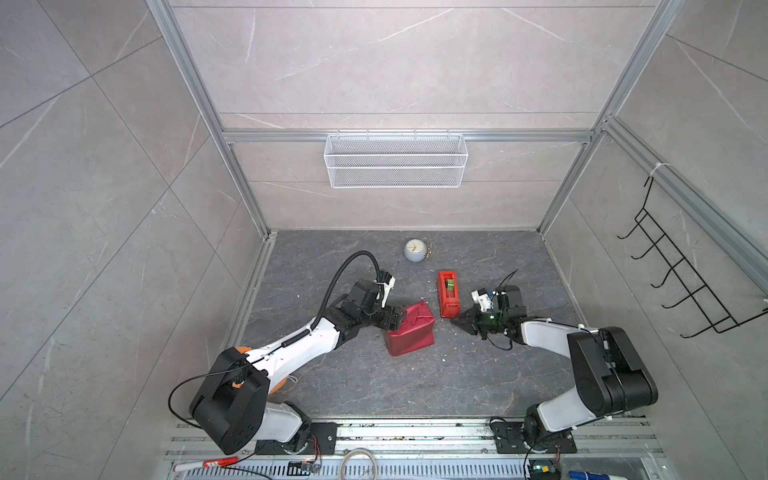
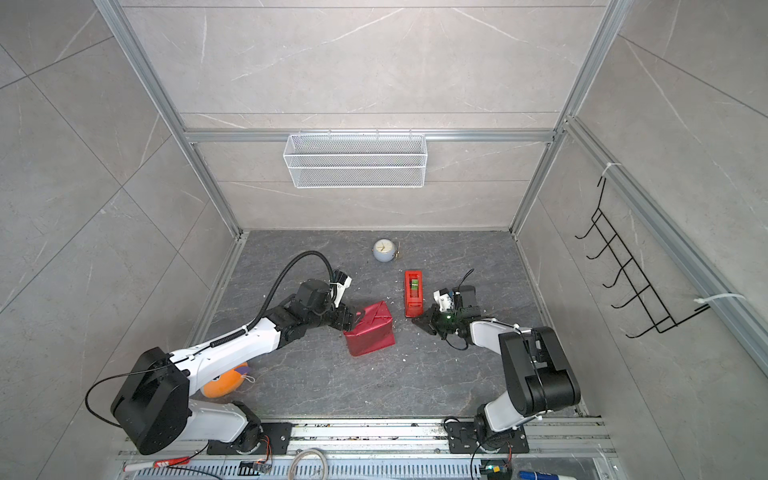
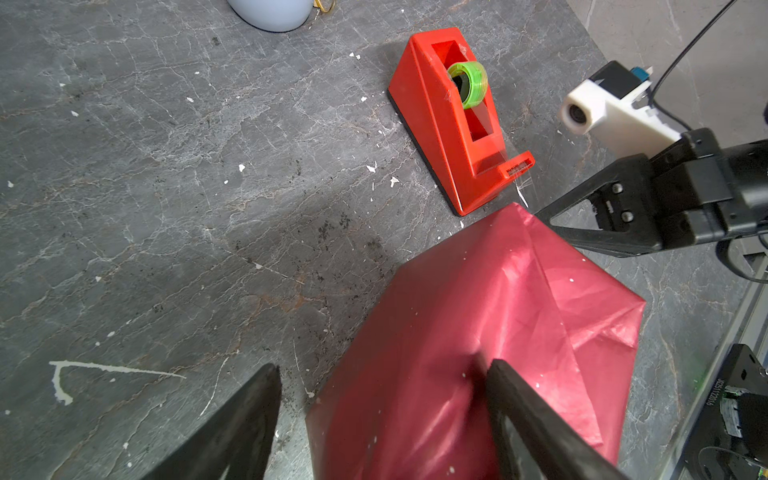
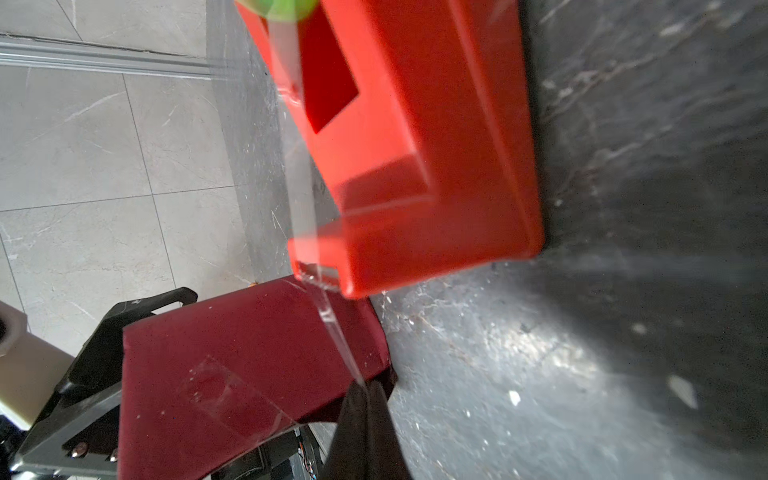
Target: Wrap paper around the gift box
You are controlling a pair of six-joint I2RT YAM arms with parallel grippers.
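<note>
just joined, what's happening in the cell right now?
The paper already covers the gift box, which is hidden. The left gripper, jaws wide, rests one finger on the paper. The right gripper is shut on a clear tape strip drawn from the red tape dispenser.

small white code, apparently 25112016, on black plate (image 3: 744, 368), clock (image 1: 414, 250) numerals illegible

White arm links (image 1: 291, 353), black joints (image 1: 228, 399), black cables (image 1: 353, 259)
</note>
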